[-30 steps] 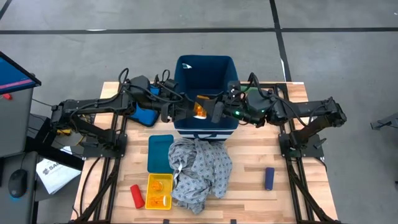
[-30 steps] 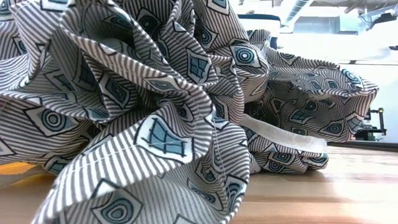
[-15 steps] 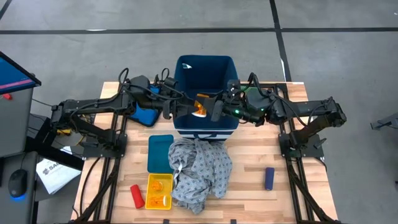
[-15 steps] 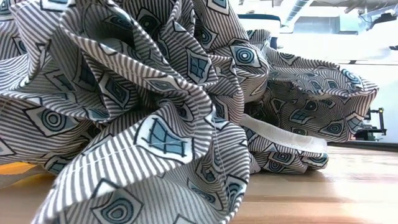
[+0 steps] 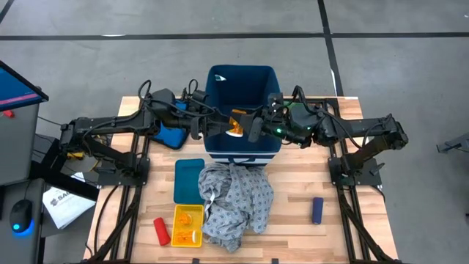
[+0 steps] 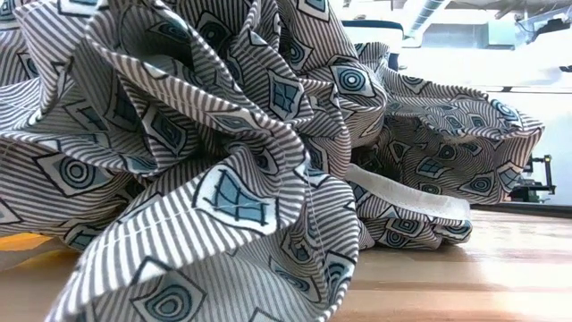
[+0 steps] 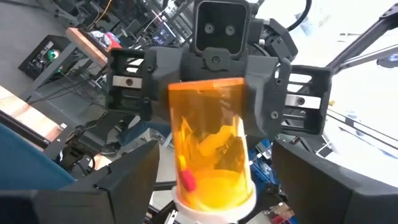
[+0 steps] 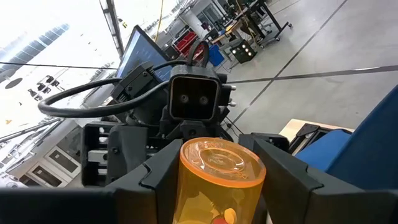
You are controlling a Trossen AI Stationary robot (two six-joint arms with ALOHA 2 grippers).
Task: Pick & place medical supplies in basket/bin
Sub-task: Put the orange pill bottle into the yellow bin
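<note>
above the near rim of the navy bin [image 5: 242,81], you see an orange pill bottle [image 5: 236,125] caught between two arms, its long axis running across from one gripper to the other. the right gripper [image 5: 254,127] pinches it at its closed base, fingers pressed on its sides. the left gripper [image 5: 220,126] faces it at the white-capped end, fingers spread to either side; whether they touch is hard to tell. the bottle sits over the bin's edge, so your drop lies just beyond. the grey gown [image 5: 234,202] lies heaped on the table before the bin.
</note>
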